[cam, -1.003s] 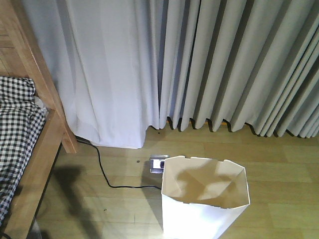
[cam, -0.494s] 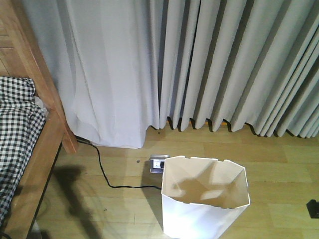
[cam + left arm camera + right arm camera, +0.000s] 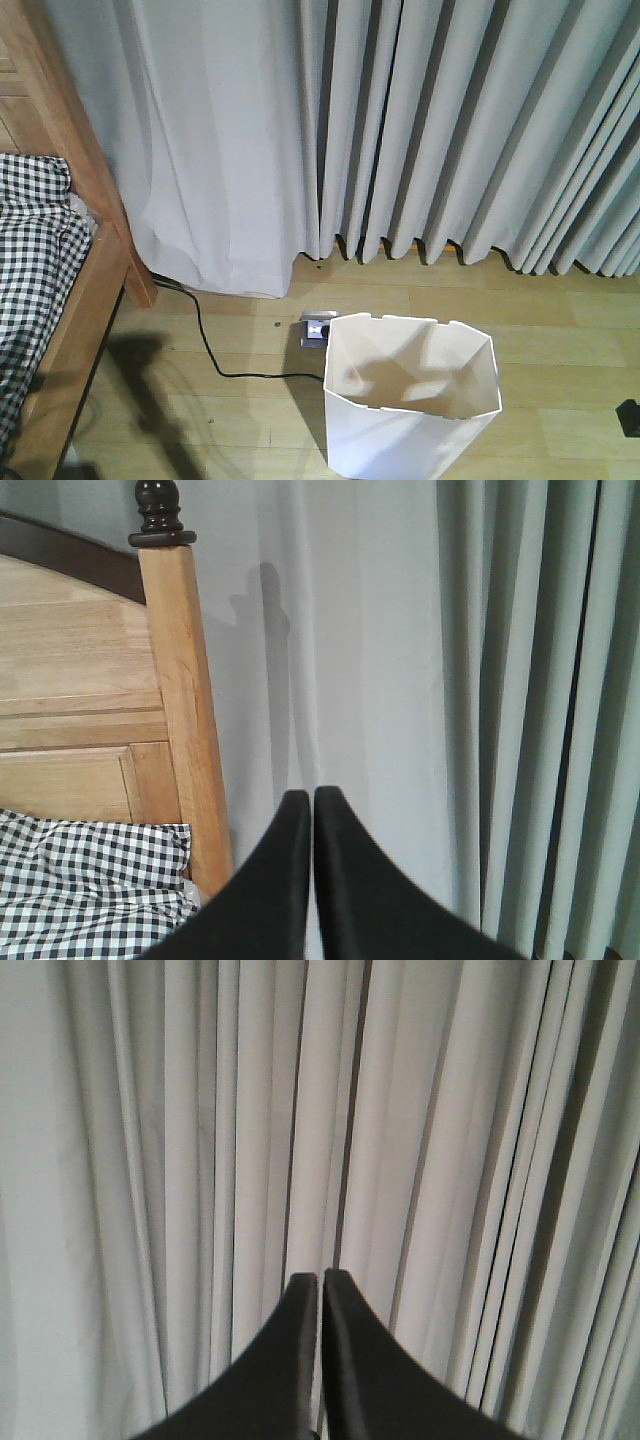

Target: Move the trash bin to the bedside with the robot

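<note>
Hanging from above to the floor line, the pale grey curtain (image 3: 400, 130) spans the whole far edge of the wooden floor (image 3: 560, 330); its hem meets the boards along a wavy line, leaving a bare strip of floor between curtain and trash bin. The bed (image 3: 60, 300) occupies the left edge of the front view; its light wooden frame runs toward the curtain and ends in a corner post (image 3: 185, 710) close to the fabric; black-and-white checked bedding (image 3: 30, 250) lies inside the frame. The trash bin (image 3: 410, 400) stands upright at the near edge of the floor, right of centre, well apart from the bed frame; open floor lies between the two and to the bin's right. A black cable (image 3: 215, 350) crosses that open floor from the bed's corner to a small floor socket (image 3: 317, 327) just beside the bin's far left rim corner. The left gripper (image 3: 312, 805) is clenched, fingertips together, grasping nothing, facing the bedpost and curtain; the right gripper (image 3: 320, 1285) is likewise clenched on nothing, facing curtain folds. A small dark object (image 3: 630, 417) sits at the right edge of the floor; its identity cannot be told.
</note>
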`<state>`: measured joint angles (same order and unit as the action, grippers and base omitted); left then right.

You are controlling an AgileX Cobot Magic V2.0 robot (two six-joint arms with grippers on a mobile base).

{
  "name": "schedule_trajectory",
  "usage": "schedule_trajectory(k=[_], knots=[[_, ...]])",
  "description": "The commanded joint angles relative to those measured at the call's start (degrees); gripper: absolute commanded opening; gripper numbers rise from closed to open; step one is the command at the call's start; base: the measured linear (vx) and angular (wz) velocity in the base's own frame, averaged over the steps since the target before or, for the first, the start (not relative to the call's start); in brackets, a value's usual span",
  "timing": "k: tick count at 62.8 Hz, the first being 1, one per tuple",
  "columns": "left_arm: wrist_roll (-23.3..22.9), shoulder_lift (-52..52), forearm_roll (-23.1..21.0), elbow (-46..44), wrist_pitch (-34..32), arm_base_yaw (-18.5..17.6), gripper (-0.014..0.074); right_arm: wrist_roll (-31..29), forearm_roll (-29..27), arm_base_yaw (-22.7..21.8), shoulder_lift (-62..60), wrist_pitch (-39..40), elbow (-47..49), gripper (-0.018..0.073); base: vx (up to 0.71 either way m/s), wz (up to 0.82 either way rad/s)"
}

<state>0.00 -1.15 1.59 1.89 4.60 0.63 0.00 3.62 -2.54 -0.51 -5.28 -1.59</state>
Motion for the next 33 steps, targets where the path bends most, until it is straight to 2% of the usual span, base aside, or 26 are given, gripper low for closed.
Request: schedule_trajectory(k=[1,33], knots=[[-0.79,-0.38,-0.54,0.67,-4.23,-0.35,-0.0006,0.00,0.35,-0.34,-0.66,4.14,-0.12,-0.0008,0.00,0.00],[-0.79,-0.38,-0.54,0.67,-4.23,-0.35,-0.0006,0.00,0.35,-0.34,-0.66,4.13,-0.12,-0.0008,0.00,0.00]])
